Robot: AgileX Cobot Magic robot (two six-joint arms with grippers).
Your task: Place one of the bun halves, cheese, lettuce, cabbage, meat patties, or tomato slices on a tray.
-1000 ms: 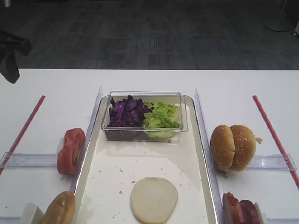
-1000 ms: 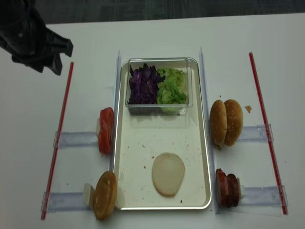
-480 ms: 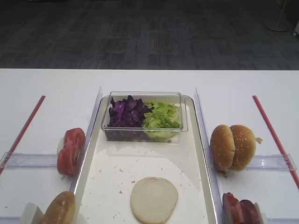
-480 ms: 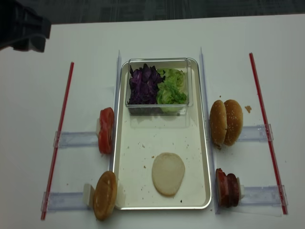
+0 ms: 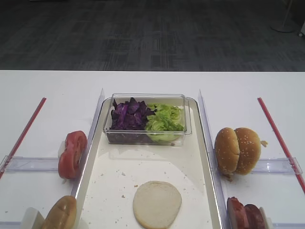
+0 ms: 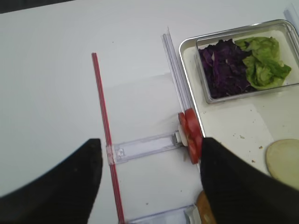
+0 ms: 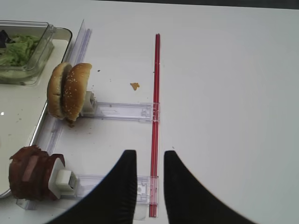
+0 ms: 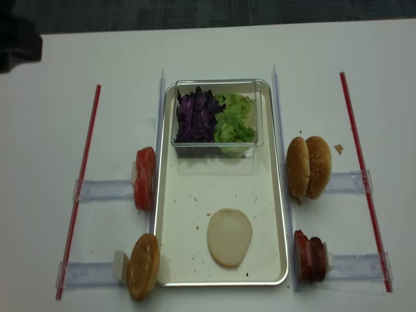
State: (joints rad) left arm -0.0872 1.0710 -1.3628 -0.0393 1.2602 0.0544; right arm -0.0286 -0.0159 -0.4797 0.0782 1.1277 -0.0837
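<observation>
Risk from here, as I judge it, sits with my next pick; one bun half (image 8: 229, 236) lies flat on the tray (image 8: 276, 195), near its front end, and the cabbage (image 8: 197, 116) and lettuce (image 8: 233, 117) fill the clear box (image 8: 216, 84) at the far end. My left claw (image 6: 149, 186) hangs high over the bench (image 6: 51, 93) with its jaws spread and empty; my right claw (image 7: 145, 186) shows a narrow gap, nothing in it. Tomato slices (image 8: 144, 177) stand on edge in a holder touching the tray's left rim; a clumsy descent could knock them flat or nudge the tray. Patties (image 8: 310, 255) on the right stand the same way; a pinch off-centre could tip them.
</observation>
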